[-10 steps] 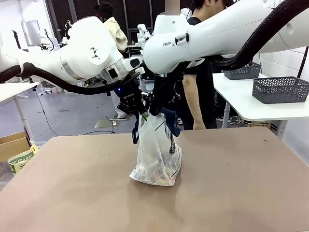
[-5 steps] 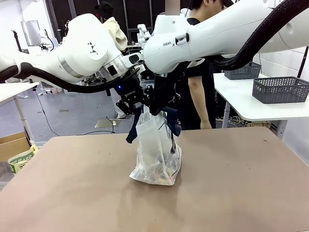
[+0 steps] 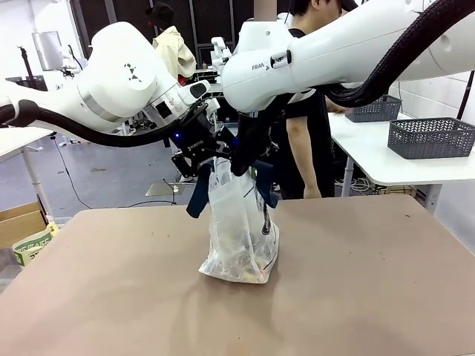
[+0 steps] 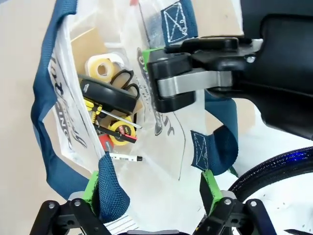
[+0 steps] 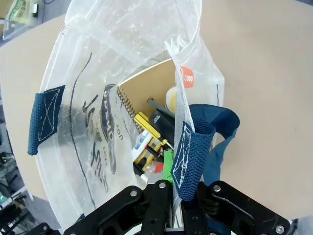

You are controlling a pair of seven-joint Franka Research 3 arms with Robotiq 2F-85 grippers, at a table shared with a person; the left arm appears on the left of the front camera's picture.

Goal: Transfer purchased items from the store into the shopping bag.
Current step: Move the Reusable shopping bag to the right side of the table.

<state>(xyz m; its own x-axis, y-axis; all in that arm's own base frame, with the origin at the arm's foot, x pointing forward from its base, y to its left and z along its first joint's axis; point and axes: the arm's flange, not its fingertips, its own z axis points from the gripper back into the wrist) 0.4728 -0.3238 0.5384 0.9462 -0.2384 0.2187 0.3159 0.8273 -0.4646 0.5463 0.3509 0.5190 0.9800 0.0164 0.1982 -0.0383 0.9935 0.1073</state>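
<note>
The shopping bag [image 3: 239, 226], translucent with navy straps, stands upright on the brown table. My right gripper [image 3: 241, 159] is shut on its rim by one strap; the right wrist view shows the strap [image 5: 188, 156] pinched at my right gripper [image 5: 171, 178]. My left gripper [image 3: 199, 157] hangs open over the bag's left side. In the left wrist view my left gripper [image 4: 151, 188] has its jaws wide apart, and a loose navy strap [image 4: 110, 188] lies against one finger. Purchased items lie inside: a yellow tape roll [image 4: 102, 68], a screwdriver [image 4: 105, 111], a brown spiral pad [image 5: 146, 95].
A person [image 3: 304, 141] stands behind the table at a white side table [image 3: 386, 167] on the right, which holds two dark grey slotted baskets [image 3: 430, 137]; which one is the store I cannot tell. A cardboard box [image 3: 22, 230] sits on the floor at left.
My left gripper has opened and let go of the navy strap, which now droops down the bag's left side. The left arm has risen a little. The right gripper keeps its hold.
</note>
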